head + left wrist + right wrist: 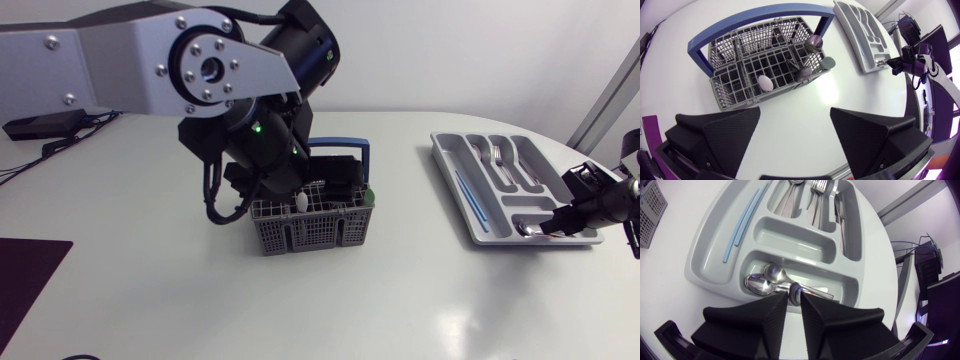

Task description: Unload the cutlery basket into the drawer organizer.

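The grey cutlery basket (312,225) with a blue handle (757,17) stands mid-table. It holds a white-tipped piece (766,82) and a few dark-ended pieces (815,42). My left gripper (795,111) hangs open just above the basket, nothing between its fingers. The grey drawer organizer (450,165) lies at the right. My right gripper (793,300) is over its near end compartment, fingers a narrow slit apart. A spoon (794,291) lies at their tips beside two other spoons (760,284).
Forks (820,187) and other cutlery fill the organizer's far compartments, and two blue sticks (742,222) lie in its long side slot. A dark mat (25,280) sits at the table's front left corner. The organizer is close to the table's right edge.
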Tool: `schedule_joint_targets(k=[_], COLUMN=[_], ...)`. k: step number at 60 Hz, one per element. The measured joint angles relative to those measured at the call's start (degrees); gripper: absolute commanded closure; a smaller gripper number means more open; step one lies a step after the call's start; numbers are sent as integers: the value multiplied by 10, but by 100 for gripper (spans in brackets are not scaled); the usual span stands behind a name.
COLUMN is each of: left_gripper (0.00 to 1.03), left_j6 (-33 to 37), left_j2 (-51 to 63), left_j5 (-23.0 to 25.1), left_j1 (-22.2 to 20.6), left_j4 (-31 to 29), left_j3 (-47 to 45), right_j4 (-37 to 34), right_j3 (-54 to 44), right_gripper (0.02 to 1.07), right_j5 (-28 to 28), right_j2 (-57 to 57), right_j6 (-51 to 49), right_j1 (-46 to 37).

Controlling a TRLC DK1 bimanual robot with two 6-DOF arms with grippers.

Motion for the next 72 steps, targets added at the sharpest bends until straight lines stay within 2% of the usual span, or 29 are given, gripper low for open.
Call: schedule_joint_targets(k=[3, 8, 12, 24, 37, 50, 72], left_gripper=[5, 5, 5, 5, 5, 6, 6], left_j6=[0, 0, 0, 0, -3, -41, -129], left_j2=[0, 0, 0, 0, 0, 0, 0], left_j5=[0, 0, 0, 0, 0, 0, -2], left_j1=[0, 1, 2, 17, 37, 50, 65], left_j4=[0, 0, 0, 0, 0, -23, -73], left_j3=[0, 0, 0, 0, 0, 0, 0], right_j4=[0, -1, -11, -76, -151, -193, -215], right_j3=[-3, -10, -14, -16, -16, -8, 31], right_gripper=[54, 36, 31, 31, 31, 31, 31], right_j5=[9, 22, 29, 30, 30, 30, 23], right_j2=[0, -7, -22, -118, -190, -201, -195], right_j6=[0, 0, 3, 33, 111, 189, 266], right_j1=[7, 24, 38, 111, 255, 376, 501])
